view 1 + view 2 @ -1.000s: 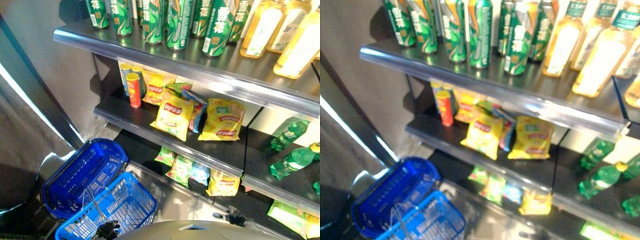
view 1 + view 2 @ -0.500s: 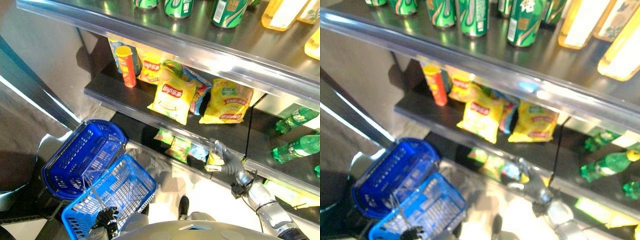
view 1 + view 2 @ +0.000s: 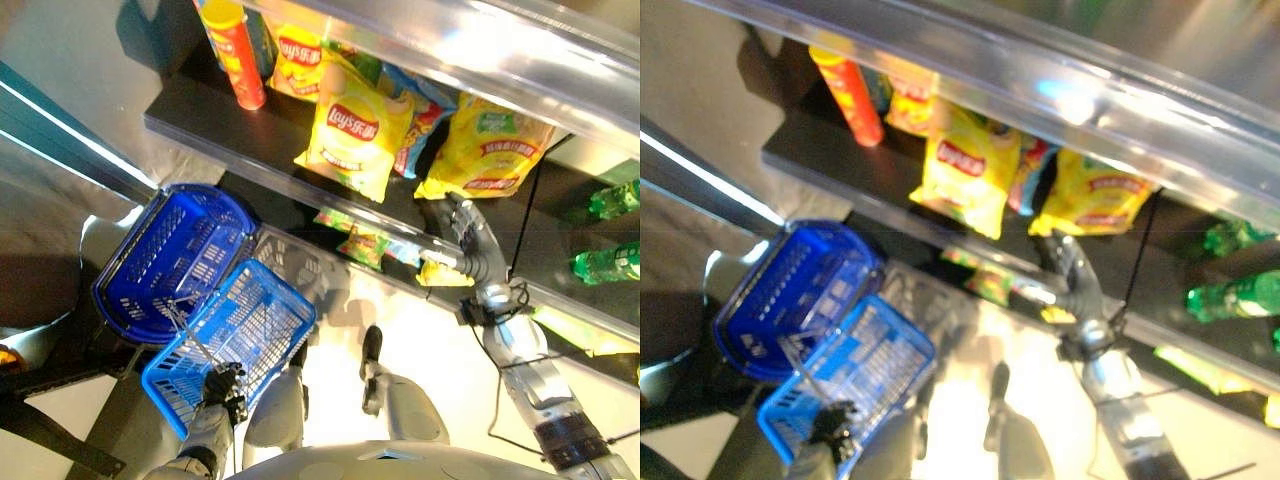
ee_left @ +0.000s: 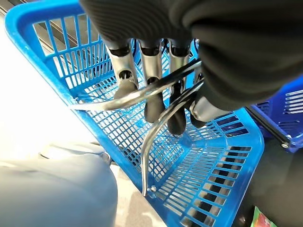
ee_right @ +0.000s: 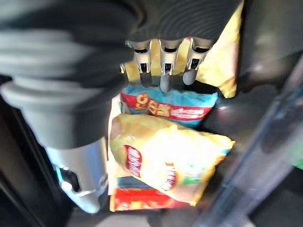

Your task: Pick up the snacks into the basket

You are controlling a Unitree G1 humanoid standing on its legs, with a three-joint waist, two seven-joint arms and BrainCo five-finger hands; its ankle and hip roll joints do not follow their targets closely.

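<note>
Reach step: right hand (image 3: 470,240), fingers straight & holding nothing, at shelf (image 3: 250,135) front edge beside yellow chip bags (image 3: 355,130); left hand (image 4: 156,94) curled round wire handle of light-blue basket (image 3: 235,335); next needs closing on a bag.

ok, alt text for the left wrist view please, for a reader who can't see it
The robot's left hand curls its silver, dark-tipped fingers round the thin metal wire handles of a bright blue plastic mesh shopping basket, which hangs below it with nothing inside. The edge of a darker blue plastic basket shows beside it.
</note>
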